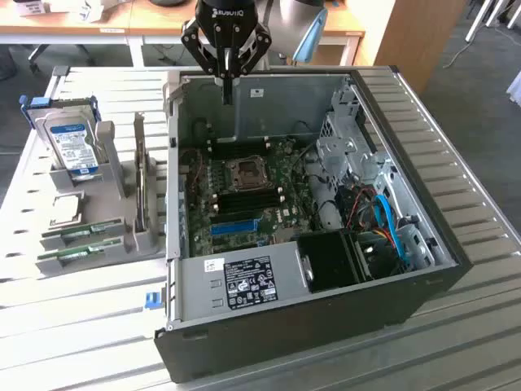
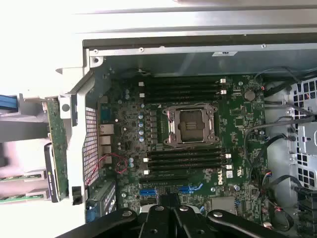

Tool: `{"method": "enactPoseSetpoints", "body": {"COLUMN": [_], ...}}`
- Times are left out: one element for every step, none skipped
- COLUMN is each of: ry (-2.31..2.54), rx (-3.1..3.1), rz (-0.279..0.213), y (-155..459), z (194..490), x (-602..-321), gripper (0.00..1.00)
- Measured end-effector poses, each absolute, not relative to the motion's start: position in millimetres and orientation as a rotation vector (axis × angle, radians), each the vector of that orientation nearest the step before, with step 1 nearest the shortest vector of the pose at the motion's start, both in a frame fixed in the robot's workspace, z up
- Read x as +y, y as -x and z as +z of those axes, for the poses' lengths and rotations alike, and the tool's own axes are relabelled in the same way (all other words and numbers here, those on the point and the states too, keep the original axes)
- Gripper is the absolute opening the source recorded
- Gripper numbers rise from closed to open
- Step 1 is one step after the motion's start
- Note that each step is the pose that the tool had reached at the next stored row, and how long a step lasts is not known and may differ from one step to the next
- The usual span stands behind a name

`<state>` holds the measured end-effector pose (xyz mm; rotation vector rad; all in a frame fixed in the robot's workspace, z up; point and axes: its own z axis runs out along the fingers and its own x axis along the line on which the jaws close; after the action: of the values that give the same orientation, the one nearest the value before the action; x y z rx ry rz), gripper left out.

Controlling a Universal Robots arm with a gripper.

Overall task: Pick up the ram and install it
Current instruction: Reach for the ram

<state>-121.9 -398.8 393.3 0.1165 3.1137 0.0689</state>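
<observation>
Although the task calls for it to go into the machine, the ram (image 1: pixel 81 231), a thin green circuit-board stick with small dark chips, lies in a low grey plastic holder (image 1: pixel 122 232) on the pale slatted metal table (image 1: pixel 73 309), outside the case, with a second stick like it just beside it. Both sticks also show in the wrist view (image 2: pixel 20 176). A blue-labelled silver hard drive (image 1: pixel 72 143) stands upright in the same holder, farther back.

To the exterior view's right of the holder sits the open dark metal computer case (image 1: pixel 326 326), lying on its side. On its green motherboard (image 2: pixel 237 119), the long black memory slots (image 2: pixel 185 159) on either side of the square silver processor socket (image 2: pixel 190 124) look empty.

The black gripper (image 1: pixel 226 98) hangs over the case's far wall, well apart from the ram, with its fingers drawn together on nothing. As I judge it, neither the pickup nor the installing is done.
</observation>
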Motion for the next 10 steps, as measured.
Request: {"method": "enactPoseSetpoints", "body": {"ry": [-0.117, -0.117, -0.117, -0.117, -0.117, -0.117, -0.117, -0.117, -0.117, -0.117], "rx": [3.114, 3.114, 3.114, 3.114, 3.114, 3.114, 3.114, 3.114, 3.114, 3.114], "rz": [0.069, 0.069, 0.069, 0.069, 0.069, 0.069, 0.069, 0.069, 0.069, 0.069], "y": [121.9, 121.9, 121.9, 121.9, 121.9, 122.1, 122.1, 122.1, 122.2, 122.1], "z": [393.3, 393.3, 393.3, 393.3, 393.3, 393.3, 393.3, 393.3, 393.3, 393.3], "x": [-398.9, -398.9, -398.9, -398.8, -398.8, -398.8, -398.8, -398.8, -398.8, -398.8], "gripper": [0.11, 0.11, 0.11, 0.11, 0.11, 0.11, 0.11, 0.11, 0.11, 0.11]}}
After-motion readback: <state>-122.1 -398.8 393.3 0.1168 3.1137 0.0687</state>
